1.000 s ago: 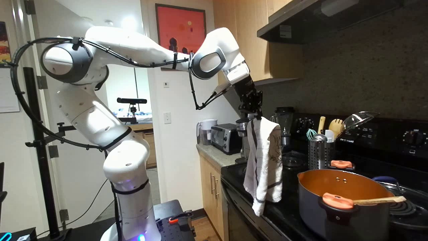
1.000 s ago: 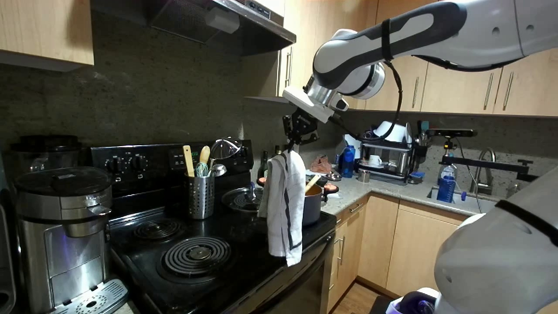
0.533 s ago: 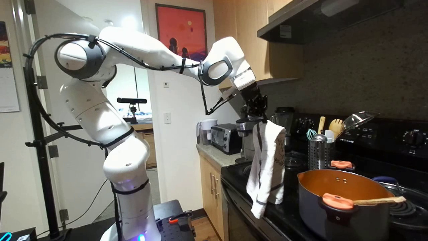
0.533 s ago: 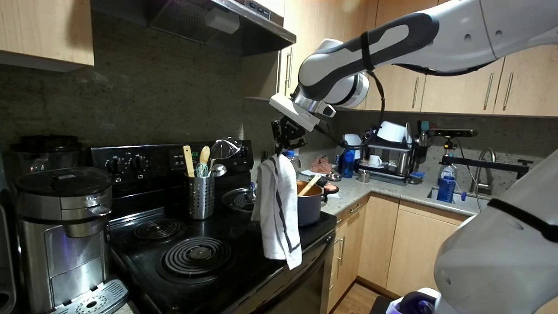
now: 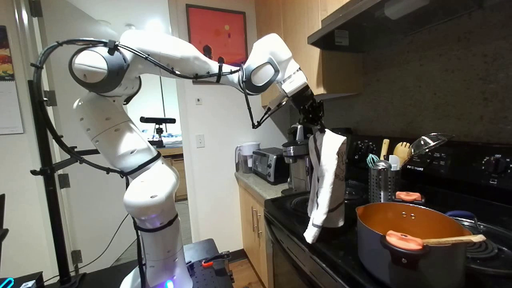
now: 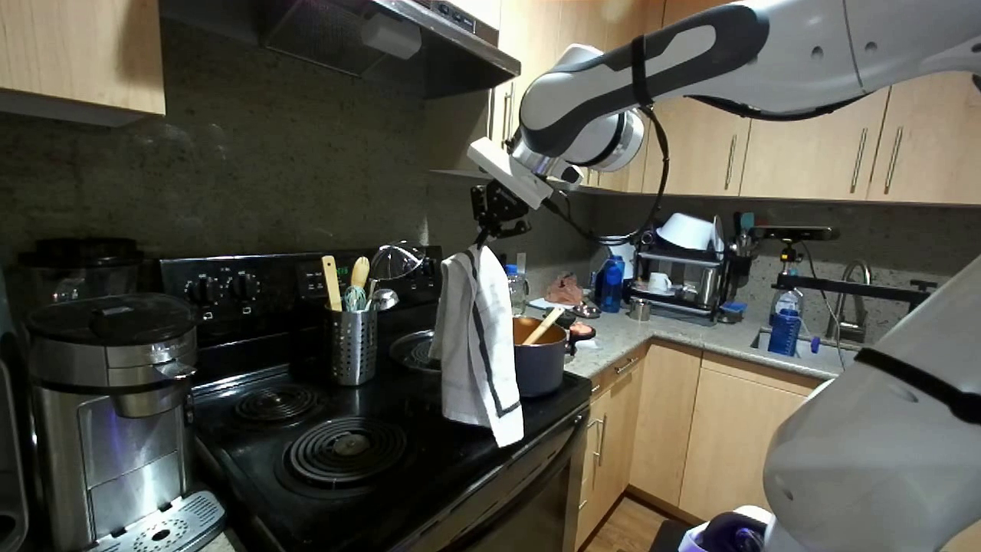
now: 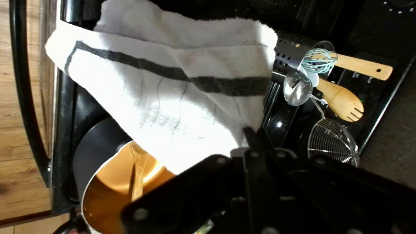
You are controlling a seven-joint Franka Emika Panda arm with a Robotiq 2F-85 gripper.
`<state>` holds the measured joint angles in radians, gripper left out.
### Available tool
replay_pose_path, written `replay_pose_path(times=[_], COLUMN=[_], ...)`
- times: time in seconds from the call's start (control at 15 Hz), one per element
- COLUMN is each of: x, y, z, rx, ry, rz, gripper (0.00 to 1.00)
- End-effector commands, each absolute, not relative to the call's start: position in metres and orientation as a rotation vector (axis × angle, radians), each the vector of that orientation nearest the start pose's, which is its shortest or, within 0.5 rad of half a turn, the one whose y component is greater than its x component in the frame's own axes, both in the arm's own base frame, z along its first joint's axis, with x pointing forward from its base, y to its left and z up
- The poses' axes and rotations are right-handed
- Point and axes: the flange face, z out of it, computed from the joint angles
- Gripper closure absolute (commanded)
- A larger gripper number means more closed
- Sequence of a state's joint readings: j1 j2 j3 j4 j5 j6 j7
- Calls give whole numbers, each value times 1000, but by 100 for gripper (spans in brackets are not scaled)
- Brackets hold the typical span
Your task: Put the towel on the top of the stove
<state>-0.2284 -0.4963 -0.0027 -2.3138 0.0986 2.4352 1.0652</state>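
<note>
The white towel (image 5: 328,180) with dark stripes hangs folded from my gripper (image 5: 321,129) above the front part of the black stove (image 5: 280,209). In an exterior view the towel (image 6: 479,337) hangs beside the pot, and its lower corner is near the stove's front edge (image 6: 429,460). My gripper (image 6: 481,239) points down and is shut on the towel's top. In the wrist view the fingertips (image 7: 254,130) pinch the towel (image 7: 169,94), which spreads to the upper left and hides part of the stove and pot.
A large pot (image 5: 412,256) with orange handles and a wooden spoon stands on the stove beside the towel. A utensil holder (image 6: 354,349) stands at the back. Coil burners (image 6: 345,451) lie at the near side. A coffee machine (image 6: 115,429) stands beside the stove and a range hood (image 6: 398,46) hangs above it.
My gripper has carried the towel further over the stove, rightward in an exterior view and leftward in another. It dipped slightly, then rose, lifting the towel's lower corner. The grip has stayed shut.
</note>
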Motion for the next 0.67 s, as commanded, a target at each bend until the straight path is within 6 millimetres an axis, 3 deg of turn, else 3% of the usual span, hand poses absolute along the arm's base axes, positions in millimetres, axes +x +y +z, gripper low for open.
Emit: replay_pose_path(times=[0.0, 0.27, 0.6], x=[446, 452, 465], y=[-104, -106, -117], z=[612, 606, 565], rx=[-2079, -2084, -2114], ry=[1708, 1695, 1748], rz=[-770, -774, -730], gripper=[100, 100, 100])
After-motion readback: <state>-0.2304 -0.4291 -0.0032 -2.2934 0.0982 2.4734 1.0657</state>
